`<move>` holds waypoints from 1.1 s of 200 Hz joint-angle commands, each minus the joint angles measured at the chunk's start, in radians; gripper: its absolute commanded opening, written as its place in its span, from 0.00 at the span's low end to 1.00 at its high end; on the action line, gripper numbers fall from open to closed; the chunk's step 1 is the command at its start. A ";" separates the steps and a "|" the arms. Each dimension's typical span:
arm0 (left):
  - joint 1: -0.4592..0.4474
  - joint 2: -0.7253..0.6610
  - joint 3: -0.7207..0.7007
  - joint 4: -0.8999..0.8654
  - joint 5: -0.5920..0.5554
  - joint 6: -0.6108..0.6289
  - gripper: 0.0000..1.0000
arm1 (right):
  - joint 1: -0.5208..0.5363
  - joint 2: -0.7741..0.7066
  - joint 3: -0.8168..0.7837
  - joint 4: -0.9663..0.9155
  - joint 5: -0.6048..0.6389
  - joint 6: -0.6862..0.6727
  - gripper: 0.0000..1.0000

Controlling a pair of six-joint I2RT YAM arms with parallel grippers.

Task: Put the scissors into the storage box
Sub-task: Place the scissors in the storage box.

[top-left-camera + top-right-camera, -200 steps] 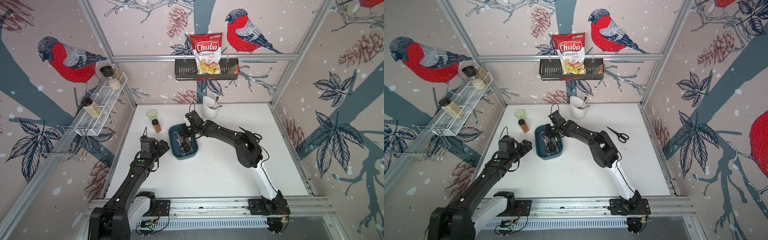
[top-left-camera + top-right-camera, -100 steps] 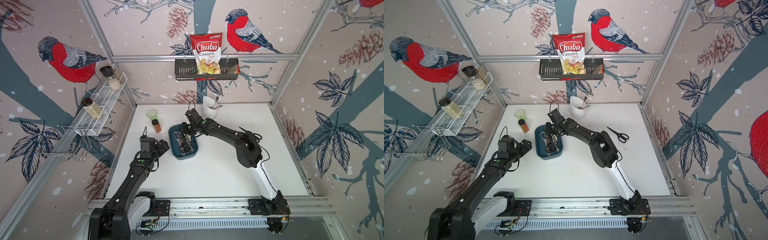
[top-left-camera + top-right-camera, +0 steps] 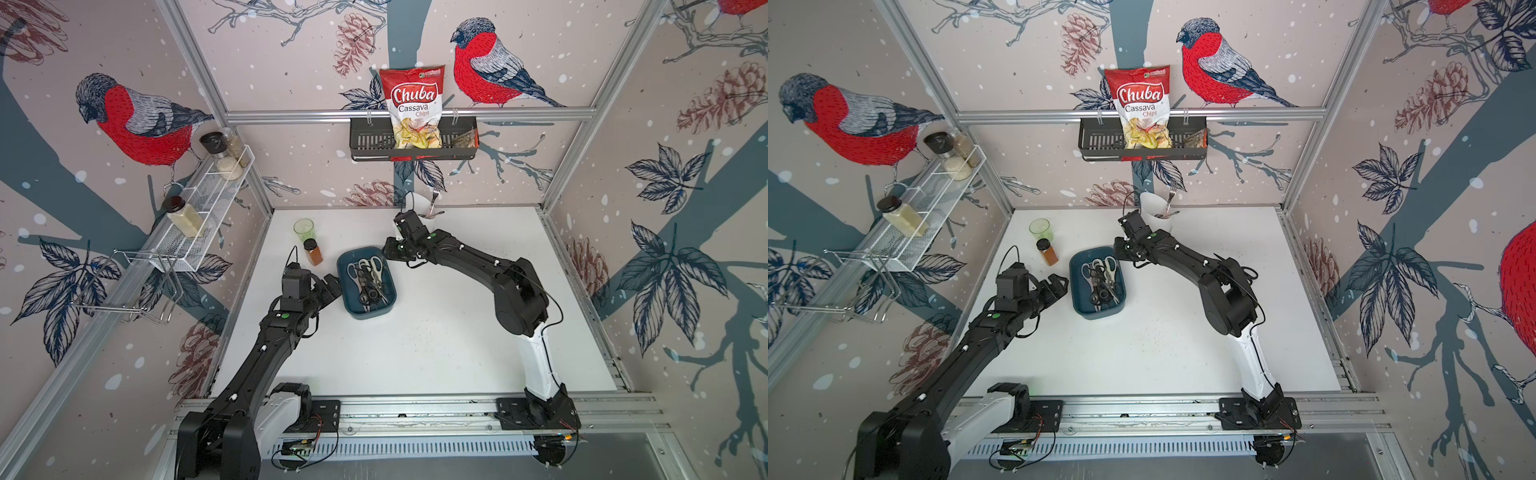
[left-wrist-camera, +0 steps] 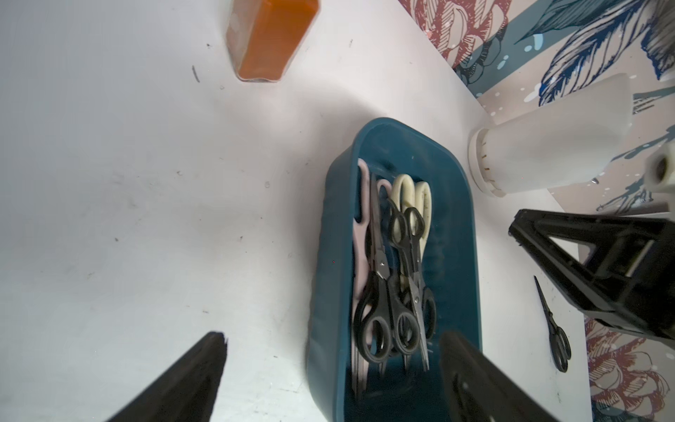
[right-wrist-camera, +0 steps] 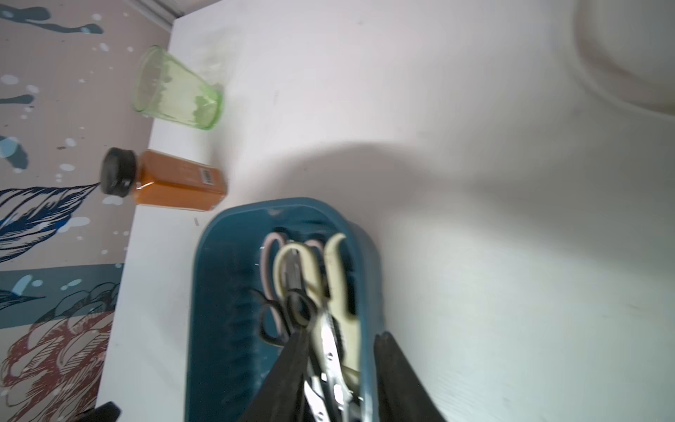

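The teal storage box [image 3: 370, 312] [image 3: 1100, 312] sits left of the table's centre and holds several scissors [image 3: 368, 278] [image 3: 1100, 278]: pink-handled, cream-handled and black-handled pairs. My right gripper [image 3: 389, 251] [image 5: 339, 365] hovers over the box's far right corner. Its jaws are apart, one finger over the scissors [image 5: 330, 292] and one outside the box wall [image 5: 226, 292], gripping nothing. My left gripper [image 3: 332, 285] [image 4: 334, 339] stands wide open beside the box's left wall [image 4: 328, 255]. One small black pair of scissors [image 4: 557, 336] lies loose on the table beyond the right arm.
An orange spice jar [image 3: 313, 252] and a green glass [image 3: 303, 228] stand just behind and left of the box. A white cutlery cup [image 3: 1156, 212] with a fork stands at the back wall. A black basket [image 3: 413, 143] with a chips bag hangs above.
My right gripper has opened and drawn back from over the middle of the box to its far right corner. The left arm has moved only slightly.
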 commanded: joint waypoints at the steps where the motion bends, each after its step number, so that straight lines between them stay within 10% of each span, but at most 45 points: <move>1: -0.044 0.025 0.037 0.016 -0.011 0.041 0.95 | -0.052 -0.094 -0.138 0.116 -0.016 0.020 0.38; 114: -0.375 0.351 0.339 -0.052 -0.146 0.169 0.95 | -0.524 -0.489 -0.751 0.148 0.022 -0.044 0.39; 220: -0.511 0.575 0.466 -0.067 -0.131 0.170 0.95 | -0.763 -0.501 -0.789 0.107 0.157 -0.215 0.53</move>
